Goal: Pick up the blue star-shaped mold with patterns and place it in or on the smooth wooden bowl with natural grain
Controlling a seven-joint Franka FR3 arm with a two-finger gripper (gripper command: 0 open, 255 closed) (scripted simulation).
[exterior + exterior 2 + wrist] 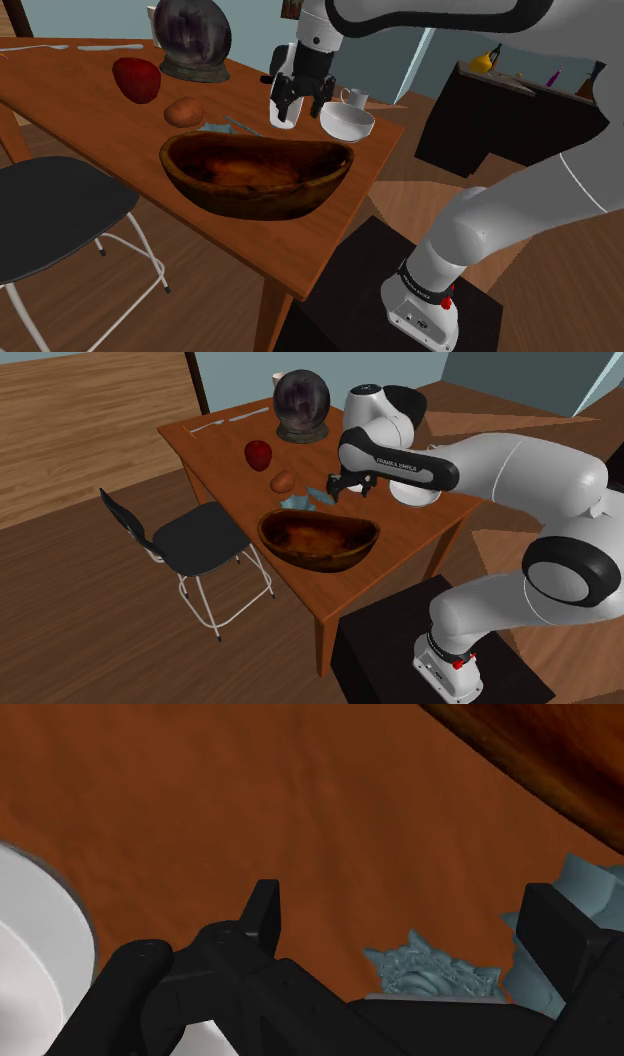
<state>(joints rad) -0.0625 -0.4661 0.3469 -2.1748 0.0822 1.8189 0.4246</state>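
The pale blue star-shaped mold [214, 128] lies on the wooden table just behind the far rim of the dark wooden bowl [250, 192]. In the second exterior view the mold [297, 502] sits between the bowl [320, 547] and a small orange-brown object. My black gripper [297, 100] hovers above the table, to the shoulder view's right of the mold, over a tall white object. Through the wrist camera the gripper [405, 904] stands open with nothing between its fingers. The patterned mold [430, 969] shows low on the table, partly hidden behind one finger [552, 939].
A white bowl [347, 122] and a small white cup [353, 97] stand near the table's edge beside the gripper. A red object [137, 79], an orange-brown one [183, 112] and a dark glass sphere [192, 35] sit farther back. A black chair [50, 210] stands alongside the table.
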